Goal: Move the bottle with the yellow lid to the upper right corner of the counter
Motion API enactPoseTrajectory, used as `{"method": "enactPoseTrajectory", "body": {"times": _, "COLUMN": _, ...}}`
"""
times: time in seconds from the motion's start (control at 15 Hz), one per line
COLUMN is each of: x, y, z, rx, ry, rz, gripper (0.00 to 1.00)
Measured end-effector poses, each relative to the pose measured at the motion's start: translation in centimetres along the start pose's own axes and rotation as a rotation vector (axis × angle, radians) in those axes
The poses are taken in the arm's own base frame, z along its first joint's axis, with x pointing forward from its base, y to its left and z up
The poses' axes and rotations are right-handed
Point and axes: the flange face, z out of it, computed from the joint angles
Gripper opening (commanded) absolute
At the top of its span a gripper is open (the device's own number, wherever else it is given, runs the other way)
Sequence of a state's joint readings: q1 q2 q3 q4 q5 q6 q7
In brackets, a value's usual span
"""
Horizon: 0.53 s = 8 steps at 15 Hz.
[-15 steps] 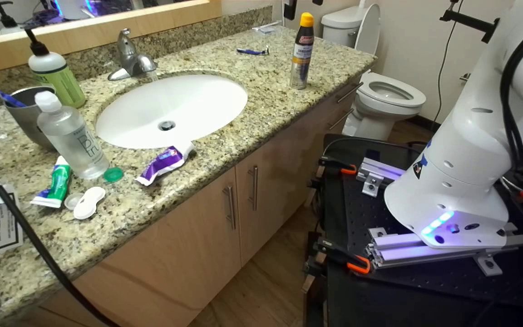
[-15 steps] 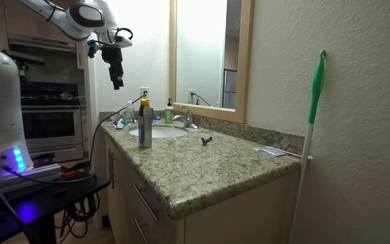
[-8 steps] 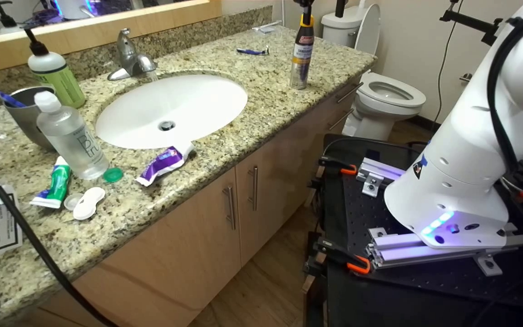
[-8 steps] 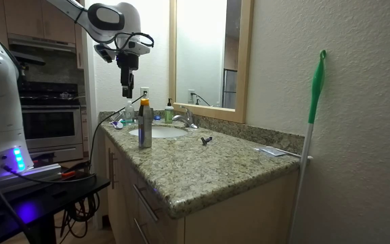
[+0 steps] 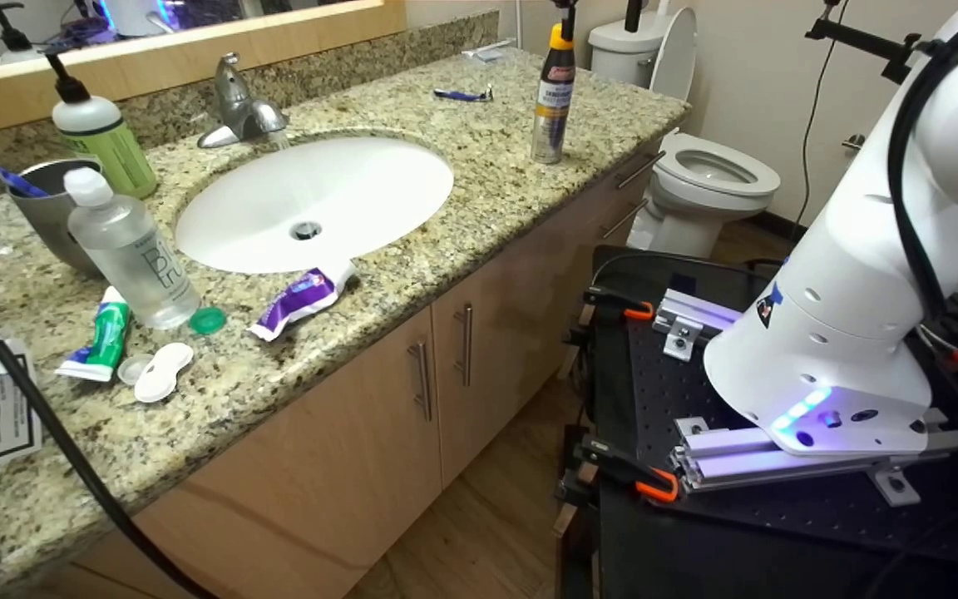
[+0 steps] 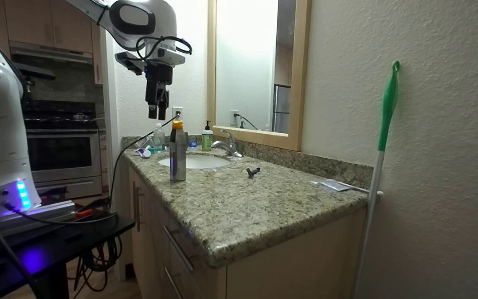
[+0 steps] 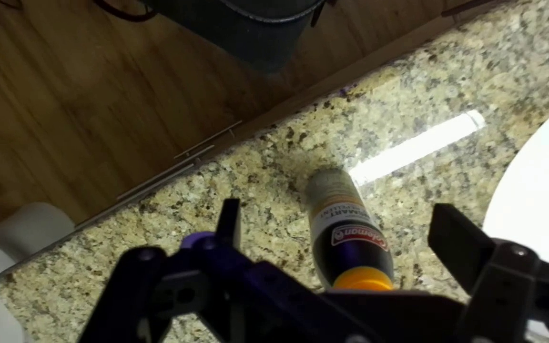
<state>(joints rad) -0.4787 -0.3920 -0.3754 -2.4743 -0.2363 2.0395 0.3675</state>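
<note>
The bottle with the yellow lid stands upright near the front edge of the counter, beyond the sink; it shows in both exterior views [image 5: 553, 108] [image 6: 178, 153] and in the wrist view [image 7: 348, 238]. Its upper body is dark with a red label, its lower part silvery. The speckled granite counter [image 6: 247, 211] runs on past it to a far end. My gripper [image 6: 157, 113] is open and empty, pointing down, just above the lid's height. In the wrist view its fingers [image 7: 336, 214] are wide apart, with the bottle seen between them, untouched; part of the lid is hidden by the gripper.
The white sink [image 5: 321, 200] and faucet [image 5: 242, 108] lie beside the bottle. A blue razor [image 5: 462, 95] and a flat packet [image 6: 333, 185] lie toward the back. A transparent bottle [image 5: 134, 258], green soap bottle [image 5: 105, 150] and purple tube [image 5: 300, 301] stand or lie around the sink.
My gripper has moved toward the bottle and come lower, then turned a little so both fingers show apart. The bottle has not moved.
</note>
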Motion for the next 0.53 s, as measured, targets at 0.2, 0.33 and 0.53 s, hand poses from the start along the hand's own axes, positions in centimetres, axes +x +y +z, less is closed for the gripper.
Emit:
{"method": "enactPoseTrajectory", "body": {"times": 0.2, "x": 0.6, "y": -0.9, "z": 2.8, "rx": -0.135, "ry": 0.01, "rz": 0.084, "gripper": 1.0}}
{"method": "enactPoseTrajectory", "body": {"times": 0.33, "x": 0.8, "y": -1.6, "z": 4.4, "rx": -0.185, "ry": 0.001, "rz": 0.107, "gripper": 1.0}}
{"method": "enactPoseTrajectory", "body": {"times": 0.53, "x": 0.9, "y": -1.8, "z": 5.0, "rx": -0.194, "ry": -0.004, "rz": 0.111, "gripper": 1.0}}
